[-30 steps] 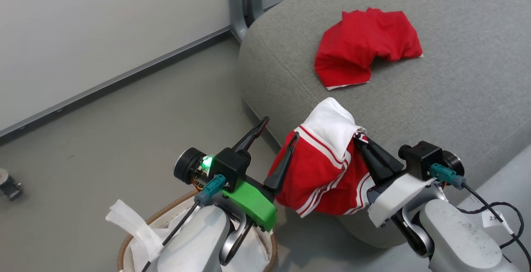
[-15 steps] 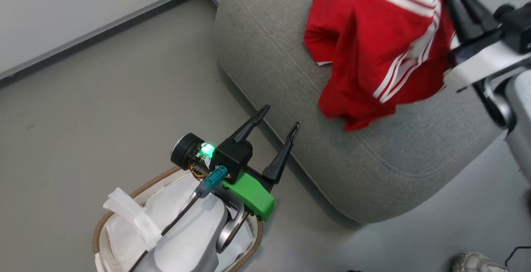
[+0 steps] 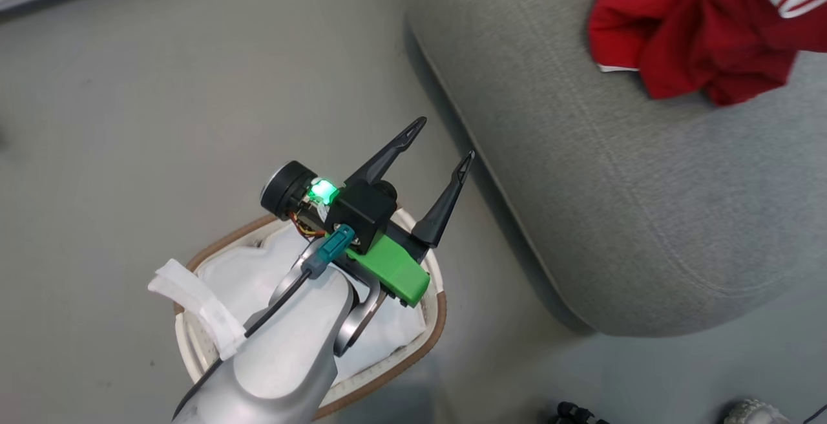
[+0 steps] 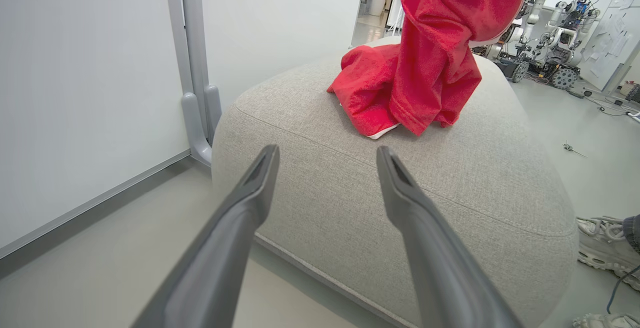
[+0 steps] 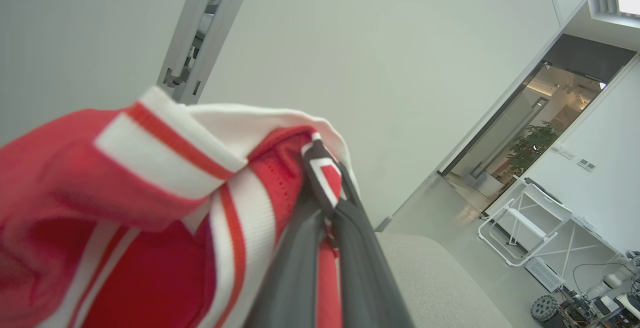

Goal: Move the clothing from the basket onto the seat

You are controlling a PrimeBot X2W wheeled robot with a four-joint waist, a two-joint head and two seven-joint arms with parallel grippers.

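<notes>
Since 1 second ago the striped red garment has travelled from beside the front corner of the sofa to above its cushion, and the head camera has swung down and sideways as well. The right gripper is clamped tight on a fold of that garment near its white panel, its 2 dark fingers pressed together with cloth bunched around them. Seen from the left wrist, the garment hangs down with its lower end reaching the sofa top, against a second red garment that lies crumpled there with a white hem showing. The left gripper holds nothing. Its 2 fingers are spread wide and point toward the side of the sofa, and it hovers above the basket. The basket stands on the floor just beside the sofa, with a white liner inside it.
</notes>
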